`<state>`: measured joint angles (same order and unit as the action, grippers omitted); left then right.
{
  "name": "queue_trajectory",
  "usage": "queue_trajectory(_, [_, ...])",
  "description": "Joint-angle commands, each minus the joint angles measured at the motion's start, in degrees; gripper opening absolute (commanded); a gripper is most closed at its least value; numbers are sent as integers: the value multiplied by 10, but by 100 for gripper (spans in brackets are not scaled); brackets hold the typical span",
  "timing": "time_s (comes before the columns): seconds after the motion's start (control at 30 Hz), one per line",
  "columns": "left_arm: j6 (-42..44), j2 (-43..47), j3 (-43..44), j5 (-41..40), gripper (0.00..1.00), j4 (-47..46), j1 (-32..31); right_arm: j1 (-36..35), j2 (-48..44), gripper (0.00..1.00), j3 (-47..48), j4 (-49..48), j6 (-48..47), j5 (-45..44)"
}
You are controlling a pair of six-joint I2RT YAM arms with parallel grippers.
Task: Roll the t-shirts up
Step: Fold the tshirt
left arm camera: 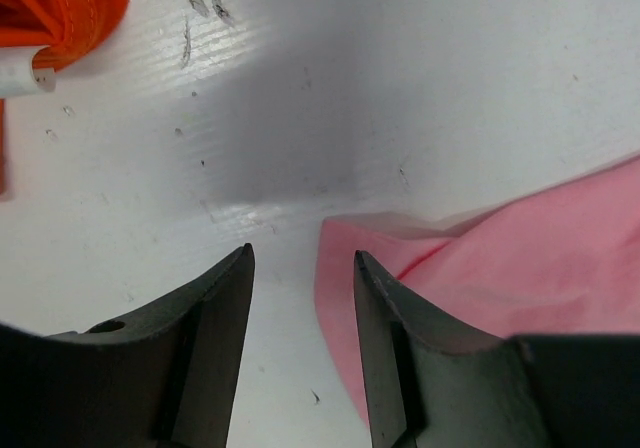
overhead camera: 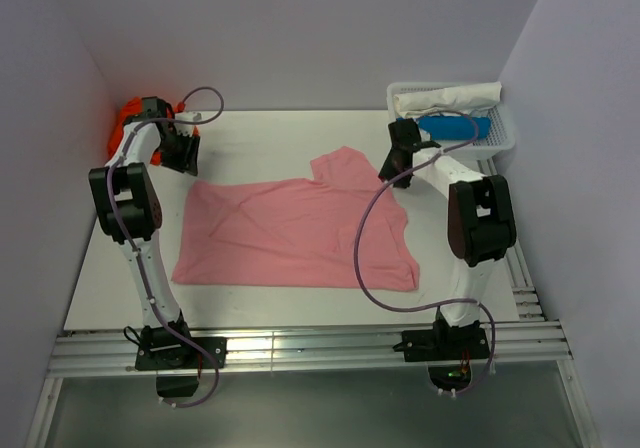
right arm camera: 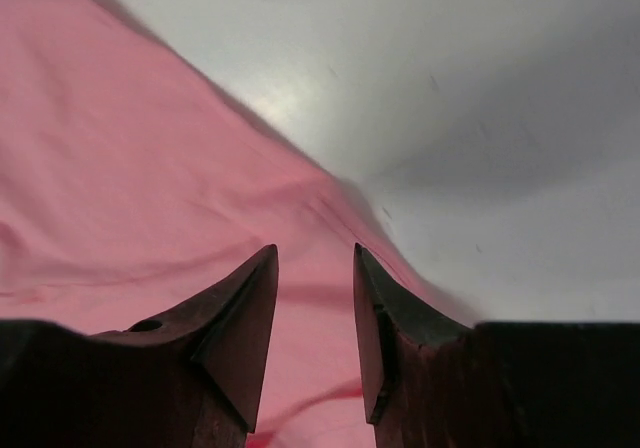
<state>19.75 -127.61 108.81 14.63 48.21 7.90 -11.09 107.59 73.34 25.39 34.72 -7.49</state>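
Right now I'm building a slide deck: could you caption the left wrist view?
Open left end effector above the white table, pink t-shirt corner at its tips, orange t-shirt top left.

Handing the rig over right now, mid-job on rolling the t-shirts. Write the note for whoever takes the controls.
Left end effector: open, empty, over bare table beside the far-left corner of the pink t-shirt.
Right end effector: open, empty, above the pink t-shirt's far-right edge.
Pink t-shirt: spread flat mid-table, not rolled.
Orange t-shirt: bunched in the far-left corner, behind the left arm.
Done: no roll started on either.
Left: roll both.
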Motion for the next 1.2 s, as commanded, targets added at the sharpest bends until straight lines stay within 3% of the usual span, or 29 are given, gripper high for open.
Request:
queue_trajectory(0.0, [-10, -19, 33, 1, 50, 15, 1, 1, 27, 44, 110, 13, -25, 3])
queue_trajectory(0.57, [1, -30, 33, 7, 52, 15, -3, -16, 297, 54, 481, 79, -23, 62])
queue_trajectory(0.83, [10, -27, 27, 13, 52, 18, -3, -36, 340, 58, 532, 121, -30, 34])
queue_trajectory(1.17, [12, -27, 23, 18, 51, 20, -3, -56, 343, 56, 507, 125, -41, 8])
